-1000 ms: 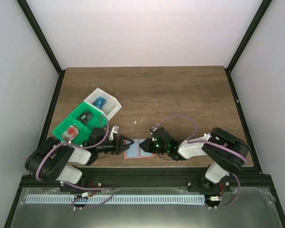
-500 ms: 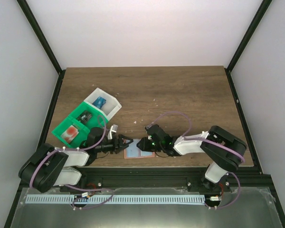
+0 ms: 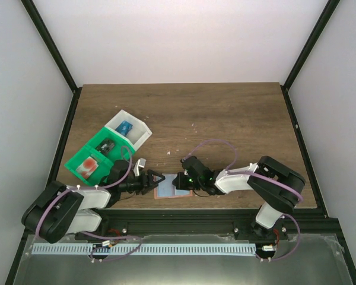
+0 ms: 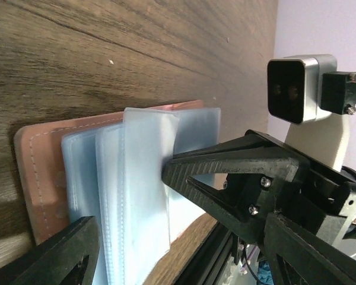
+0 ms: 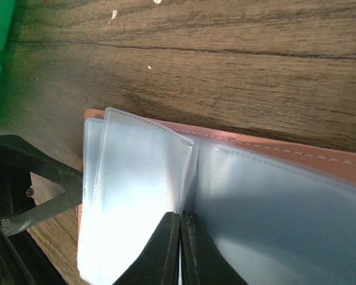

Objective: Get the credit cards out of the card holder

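Okay, card holder [image 3: 168,191] lies open on the wooden table [image 3: 225,119], at the near edge between the two arm bases. Salmon cover is flat on the wood and the clear bluish sleeves face up. A couple of sleeve leaves stand partly lifted off the stack.

Right gripper [image 3: 177,180] comes in low from the right with its tip over the holder's middle. In its wrist view the fingers [image 5: 166,249] are pressed together, only a hairline between them. They look nipped on the edge of one raised sleeve leaf, though the sleeve is clear, so not fully sure.

Left gripper [image 3: 158,179] reaches in from the left, jaws spread wide and holding nothing. It reaches over the holder's left edge, and its tips face the right gripper's tip.

Green tray [image 3: 77,155] sits at the left of the table with a red and white card [image 3: 92,164] in its near compartment and a dark card [image 3: 108,145] in the far one. White tray [image 3: 143,132] touches the green one on its far side and holds a blue card [image 3: 126,127].

No card visible in the sleeves from either wrist view.
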`<state>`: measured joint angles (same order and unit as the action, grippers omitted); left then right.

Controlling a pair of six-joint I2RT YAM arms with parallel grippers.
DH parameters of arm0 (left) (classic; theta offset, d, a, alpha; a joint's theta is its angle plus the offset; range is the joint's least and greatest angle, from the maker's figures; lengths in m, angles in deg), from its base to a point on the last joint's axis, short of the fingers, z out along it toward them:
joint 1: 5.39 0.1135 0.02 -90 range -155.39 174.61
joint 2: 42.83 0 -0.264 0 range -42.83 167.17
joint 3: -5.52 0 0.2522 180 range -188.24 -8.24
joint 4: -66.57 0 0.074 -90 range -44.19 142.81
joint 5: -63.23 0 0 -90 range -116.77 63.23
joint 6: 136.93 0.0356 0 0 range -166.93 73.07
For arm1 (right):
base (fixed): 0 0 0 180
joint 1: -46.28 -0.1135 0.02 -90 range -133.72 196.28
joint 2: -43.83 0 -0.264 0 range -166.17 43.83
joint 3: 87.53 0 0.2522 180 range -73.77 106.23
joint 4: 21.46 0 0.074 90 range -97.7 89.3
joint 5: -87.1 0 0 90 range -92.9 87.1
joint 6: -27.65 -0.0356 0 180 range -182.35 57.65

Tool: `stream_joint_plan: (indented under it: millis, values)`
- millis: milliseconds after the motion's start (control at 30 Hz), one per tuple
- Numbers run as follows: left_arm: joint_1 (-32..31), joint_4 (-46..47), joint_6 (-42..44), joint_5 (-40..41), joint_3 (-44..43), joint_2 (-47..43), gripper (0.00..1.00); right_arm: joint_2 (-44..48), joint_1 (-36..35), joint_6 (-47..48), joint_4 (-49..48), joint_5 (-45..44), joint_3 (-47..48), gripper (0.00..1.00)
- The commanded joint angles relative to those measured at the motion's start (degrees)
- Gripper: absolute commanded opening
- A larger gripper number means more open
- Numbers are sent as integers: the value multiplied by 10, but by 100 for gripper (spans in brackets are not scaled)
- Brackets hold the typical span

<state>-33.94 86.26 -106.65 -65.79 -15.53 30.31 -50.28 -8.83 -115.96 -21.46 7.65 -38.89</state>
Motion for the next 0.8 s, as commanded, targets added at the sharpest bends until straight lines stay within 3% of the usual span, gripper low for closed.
stream_joint_plan:
  millis: [0,467,767]
  values:
    - [-3,26,9,-1,1,22,78,-8,-3,2,13,-8,-2,4]
    - [-3,94,-37,-37,2,34,77,-13,-3,3,7,-3,-2,4]
    - [-11,131,-47,-54,-1,19,76,1,-3,-4,-25,-1,-16,15]
